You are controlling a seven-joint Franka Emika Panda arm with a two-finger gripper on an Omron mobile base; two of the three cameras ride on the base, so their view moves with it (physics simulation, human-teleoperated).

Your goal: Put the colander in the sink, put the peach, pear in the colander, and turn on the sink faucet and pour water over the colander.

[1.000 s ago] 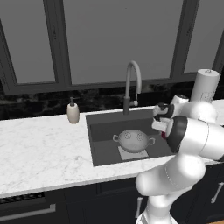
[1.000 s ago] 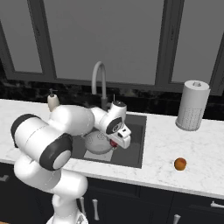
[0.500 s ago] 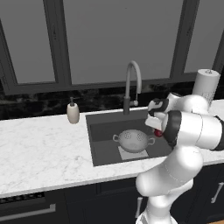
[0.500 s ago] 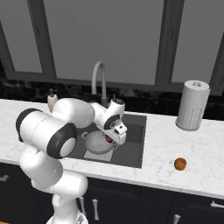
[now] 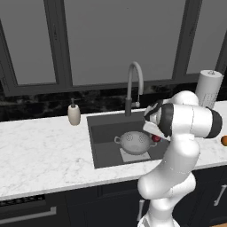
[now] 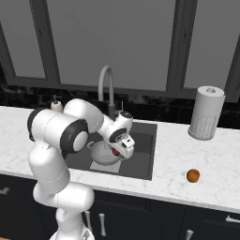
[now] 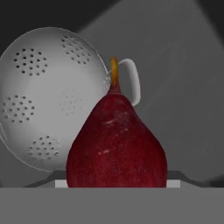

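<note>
We're over the sink (image 5: 99,133) now, and the end effector (image 5: 154,134) is clamped on the pear (image 7: 116,144). In the hand view the dark red fruit sits right up close, stem pointing to twelve o'clock, held above the basin floor. From the left base view we catch a sliver of it just at the three o'clock edge of the colander (image 5: 134,142), tucked under the white hand.

The colander rests upright on the sink floor, on the light grey patch (image 5: 133,155) (its perforated bowl has nothing in it that we can see). In the hand view it lies at ten o'clock from the pear, one small handle (image 7: 133,81) poking out past the stem. Whether fruit and rim touch we cannot tell from the base views; in the hand view the pear overlaps the bowl's edge.

The sink faucet (image 5: 134,87) stands at twelve o'clock behind the basin, spout curved over it. The peach (image 6: 192,176) waits on the marble bench (image 6: 187,154), well apart from the sink at about four o'clock of it in the right base view. The paper-towel roll (image 6: 206,113) stands behind it, and the soap bottle (image 5: 73,114) sits at ten o'clock of the basin in the left base view.
</note>
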